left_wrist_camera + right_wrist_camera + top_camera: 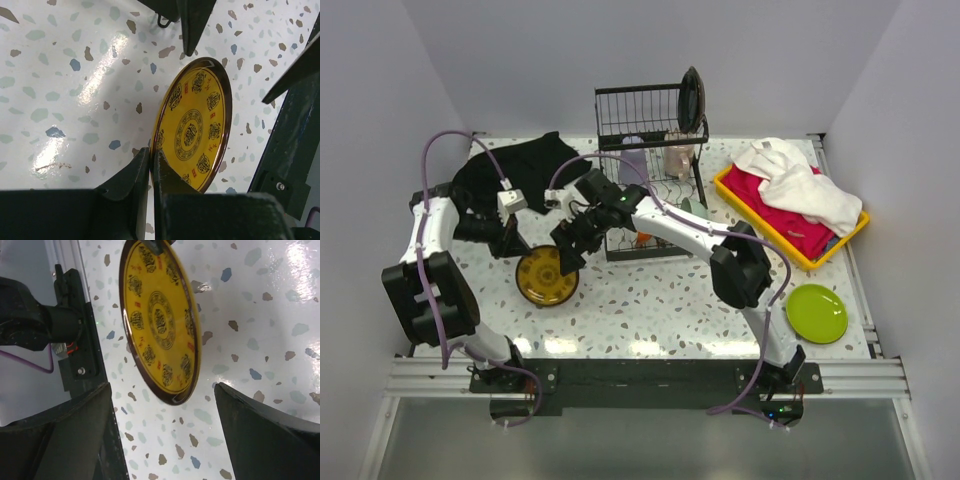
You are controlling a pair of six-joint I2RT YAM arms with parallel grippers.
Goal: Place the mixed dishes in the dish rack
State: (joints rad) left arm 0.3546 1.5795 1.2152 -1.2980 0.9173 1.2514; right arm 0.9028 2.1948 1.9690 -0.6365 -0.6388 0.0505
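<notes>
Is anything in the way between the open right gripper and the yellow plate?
Nothing visible. The right gripper is open and the yellow plate is straight ahead of its fingers with a clear gap. The left gripper pinches the plate's far rim, out of the way.

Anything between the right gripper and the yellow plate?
Nothing. In the right wrist view the right gripper has its jaws open either side of the yellow plate's lower rim, and only bare speckled table shows in the gap.

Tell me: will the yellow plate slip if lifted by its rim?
Its glossy glaze suggests the yellow plate may slide. The left fingers pinch only one rim edge, so it could swing. Looks rigid, probably chips if dropped.
</notes>
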